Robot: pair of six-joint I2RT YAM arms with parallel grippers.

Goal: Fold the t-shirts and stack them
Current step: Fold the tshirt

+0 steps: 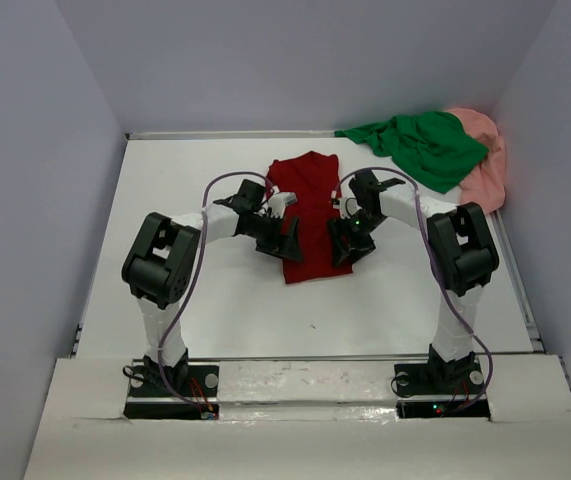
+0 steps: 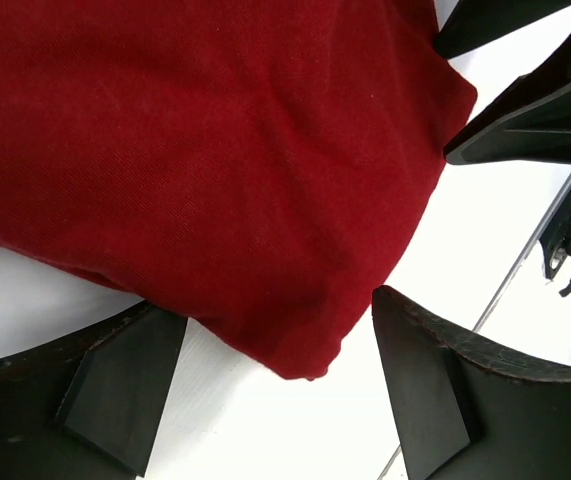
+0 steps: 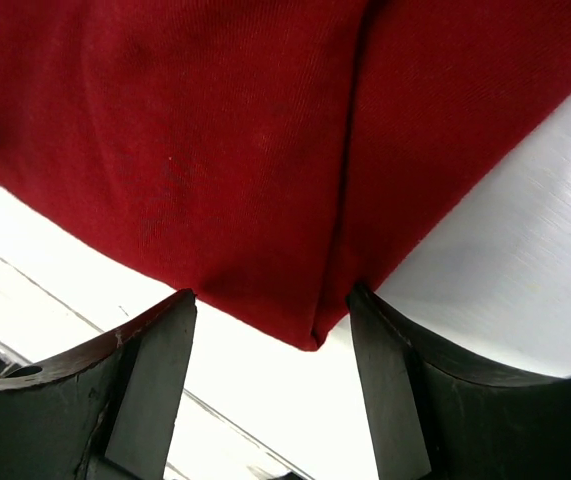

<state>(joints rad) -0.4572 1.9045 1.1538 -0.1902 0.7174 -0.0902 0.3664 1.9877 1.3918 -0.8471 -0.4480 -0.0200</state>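
Note:
The dark red t-shirt (image 1: 305, 215) lies folded into a long narrow strip in the middle of the white table. My left gripper (image 1: 283, 240) stands at the strip's near left corner and my right gripper (image 1: 346, 245) at its near right corner. In the left wrist view the red cloth (image 2: 215, 170) ends in a corner lying between my left gripper's (image 2: 275, 390) wide-open fingers, untouched. In the right wrist view a folded corner of the red cloth (image 3: 245, 150) lies between my right gripper's (image 3: 270, 370) open fingers. The green t-shirt (image 1: 420, 145) and the pink t-shirt (image 1: 483, 165) lie crumpled at the back right.
The table (image 1: 225, 300) is walled by grey panels on the left, back and right. The green shirt lies partly over the pink one against the right wall. My right gripper's dark fingers (image 2: 535, 110) show at the top right of the left wrist view.

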